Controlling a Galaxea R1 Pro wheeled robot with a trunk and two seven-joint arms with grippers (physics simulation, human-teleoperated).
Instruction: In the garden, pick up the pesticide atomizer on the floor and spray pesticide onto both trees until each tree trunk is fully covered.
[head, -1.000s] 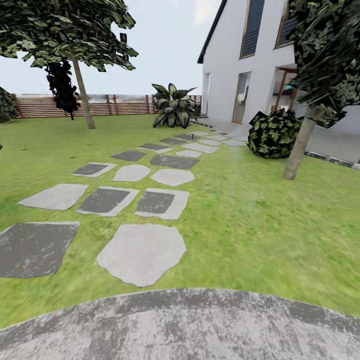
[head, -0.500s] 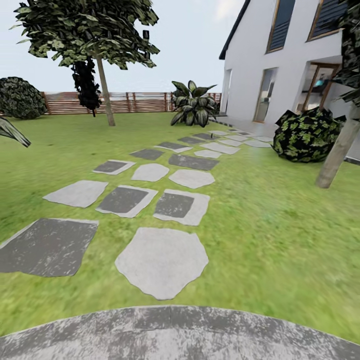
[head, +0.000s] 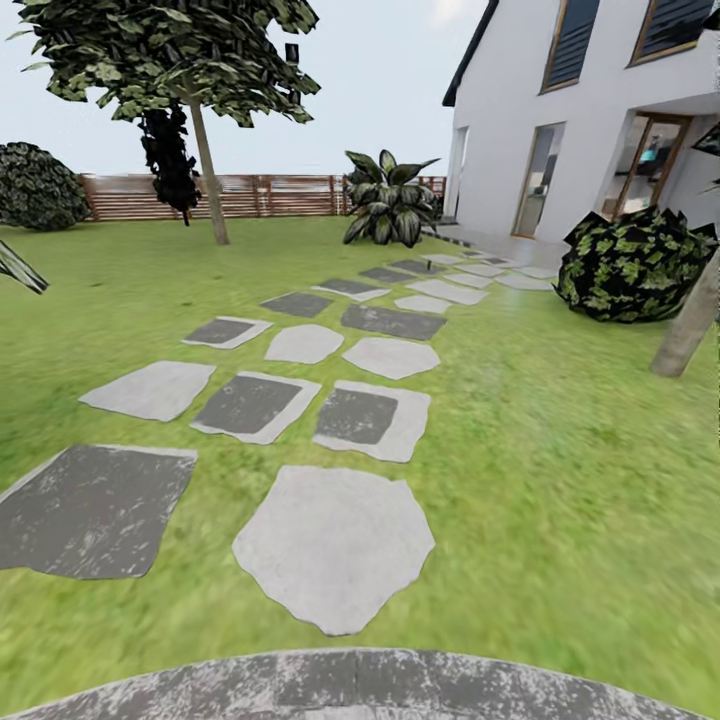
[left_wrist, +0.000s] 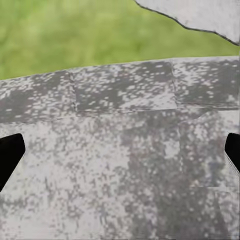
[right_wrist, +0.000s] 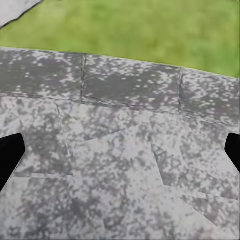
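Note:
One tree stands at the back left of the lawn, its thin-looking trunk in front of the fence. A second tree trunk, thick and leaning, rises at the right edge. The pesticide atomizer is likely the small dark upright thing far along the stone path. My left gripper hangs open over the grey paved circle, with dark fingertips far apart and nothing between them. My right gripper is likewise open over the paving, fingertips at the frame's sides, grass beyond.
Grey stepping stones lead across the grass toward a white house. A dark bush sits beside the right trunk. A broad-leaf plant, a slat fence and a round bush line the back.
The camera has turned left and moved forward: the whole scene slid right, the right trunk reached the frame's edge, and less of the paved circle shows at the bottom.

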